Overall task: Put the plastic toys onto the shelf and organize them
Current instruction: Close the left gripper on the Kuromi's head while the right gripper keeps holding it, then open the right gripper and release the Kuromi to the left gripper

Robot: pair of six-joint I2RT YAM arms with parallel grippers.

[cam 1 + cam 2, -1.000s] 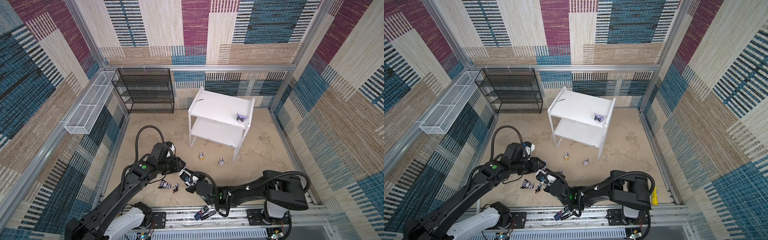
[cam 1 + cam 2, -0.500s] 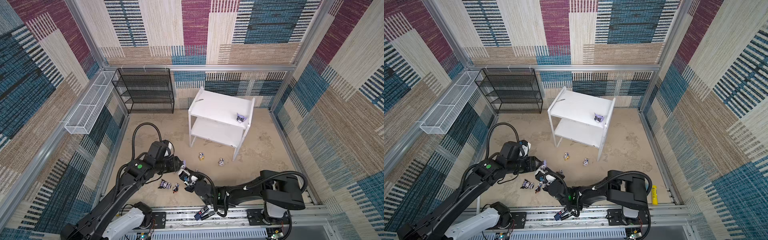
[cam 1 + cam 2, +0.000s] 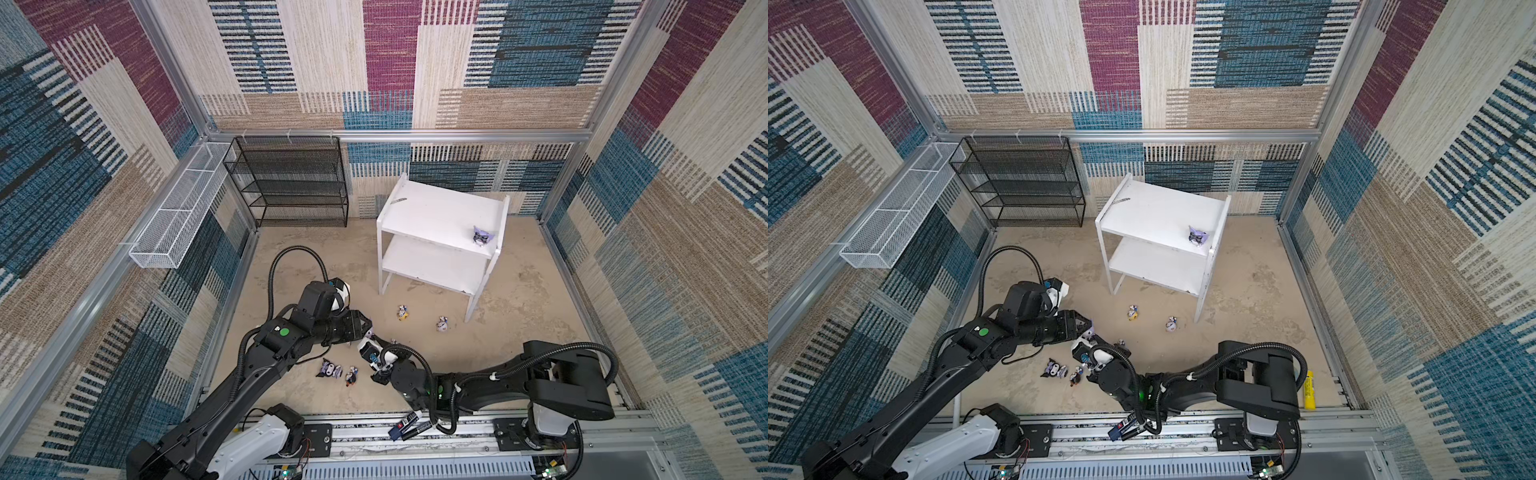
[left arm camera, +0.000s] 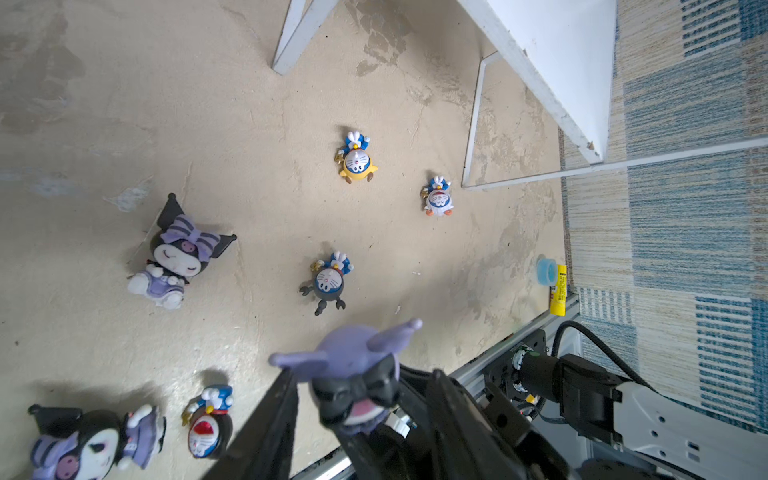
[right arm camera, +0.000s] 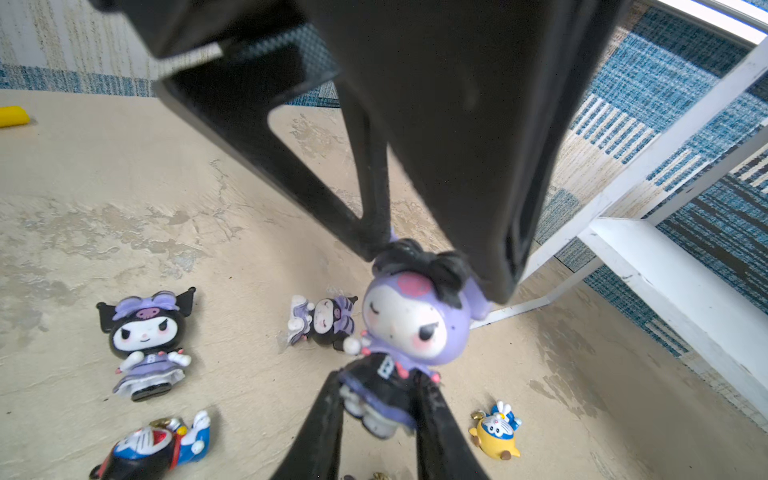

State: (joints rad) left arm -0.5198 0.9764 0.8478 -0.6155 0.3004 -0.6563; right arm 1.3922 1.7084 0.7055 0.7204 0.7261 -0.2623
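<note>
Lilac toy between both grippers above the floor, well apart from the shelf.
Right gripper is clamped on its body; left gripper has its fingers touching the head, but whether they grip it I cannot tell.

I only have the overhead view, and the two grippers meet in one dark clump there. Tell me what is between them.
Observer: In the right wrist view, the fingers of the right gripper pinch a lilac-hooded figurine at its skirt and legs.
Operator: Report the left gripper.
Observer: Its fingers sit on either side of the black bow atop the hood. I cannot tell whether they grip it.
Operator: Describe a loose toy nearby.
Observer: In the left wrist view, a grey-bodied figurine lies face up on the floor, apart from both grippers.
</note>
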